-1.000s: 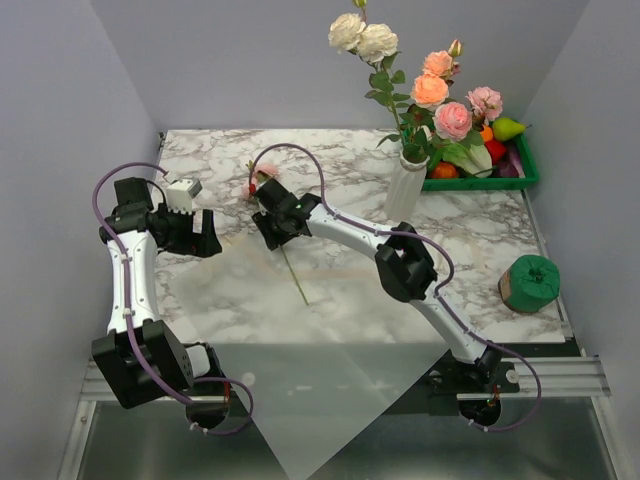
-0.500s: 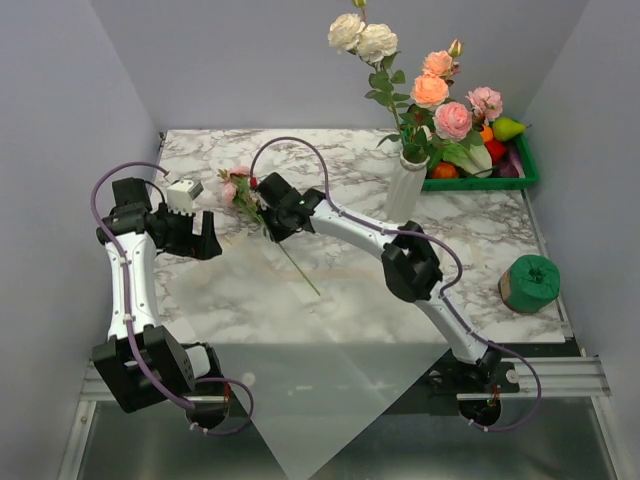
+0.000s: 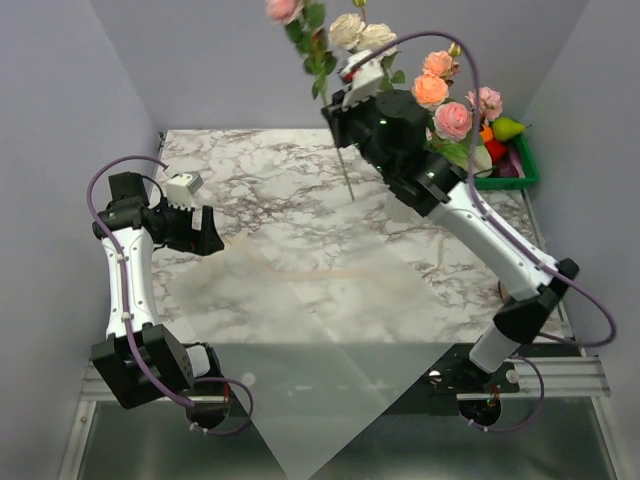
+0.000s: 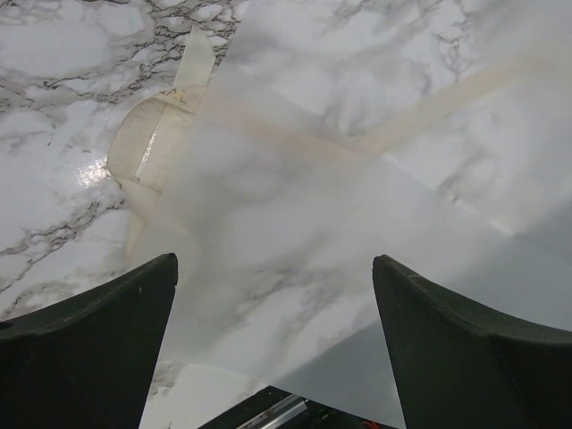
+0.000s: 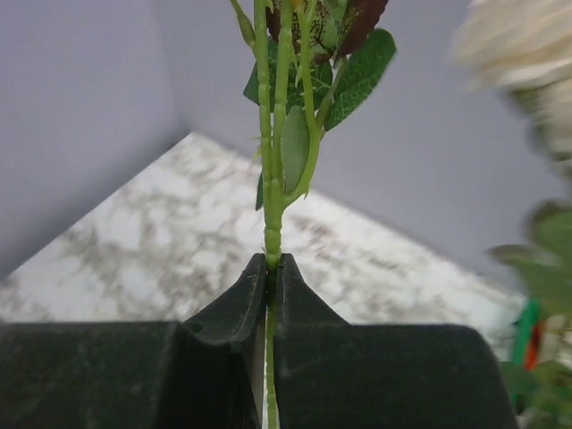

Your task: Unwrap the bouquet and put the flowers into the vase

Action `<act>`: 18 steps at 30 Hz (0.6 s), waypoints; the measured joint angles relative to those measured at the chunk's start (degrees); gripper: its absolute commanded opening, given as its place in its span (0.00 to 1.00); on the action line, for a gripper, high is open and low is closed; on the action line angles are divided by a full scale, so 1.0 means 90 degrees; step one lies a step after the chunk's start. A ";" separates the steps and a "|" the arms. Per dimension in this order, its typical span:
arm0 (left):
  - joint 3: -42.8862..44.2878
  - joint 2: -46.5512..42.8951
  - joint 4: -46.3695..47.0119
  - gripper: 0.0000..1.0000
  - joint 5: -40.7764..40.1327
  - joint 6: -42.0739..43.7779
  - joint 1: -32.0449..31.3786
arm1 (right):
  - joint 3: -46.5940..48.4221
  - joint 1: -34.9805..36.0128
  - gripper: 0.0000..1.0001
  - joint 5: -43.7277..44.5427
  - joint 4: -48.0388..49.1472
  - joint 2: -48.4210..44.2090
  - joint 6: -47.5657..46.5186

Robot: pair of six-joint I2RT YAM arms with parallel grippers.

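My right gripper is raised high at the back and shut on the green stem of one of the flowers. Its pink bloom is at the top and the stem end hangs above the table. More flowers, peach, pink and white, rise behind that arm. The vase is partly hidden by the arm. The bouquet's paper lies spread flat, its cream ribbon loose beside it. Over the paper's left part hovers my left gripper, open with nothing between its fingers.
A green tray of toy fruit sits at the back right corner, with a pear on its far side. Grey walls close in the table on three sides. The paper overhangs the table's near edge between the arm bases.
The right gripper closed on a flower lying on the table, then lifted it up and to the back right beside the other flowers. The left arm has hardly moved.
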 measured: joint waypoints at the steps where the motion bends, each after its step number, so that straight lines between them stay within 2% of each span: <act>1: 0.0000 0.0024 -0.0012 0.99 0.0015 0.0012 0.0000 | -0.0338 -0.0068 0.01 0.0192 0.0391 -0.0357 -0.0219; 5: 0.0000 0.0112 -0.0039 0.99 0.0032 0.0039 0.0000 | -0.1498 -0.0345 0.00 0.0903 0.2295 -0.1316 -0.1115; 9: 0.0000 0.0189 -0.0075 0.99 0.0066 0.0134 0.0000 | -0.2453 -0.0789 0.01 0.1481 0.3959 -0.1639 -0.1768; 14: 0.0010 0.0340 -0.0126 0.99 0.0073 0.0223 0.0000 | -0.3228 -0.1314 0.00 0.1894 0.5068 -0.1613 -0.2215; 18: 0.0090 0.0464 -0.0253 0.99 0.0119 0.0323 0.0000 | -0.3327 -0.1532 0.00 0.2018 0.5520 -0.1503 -0.2358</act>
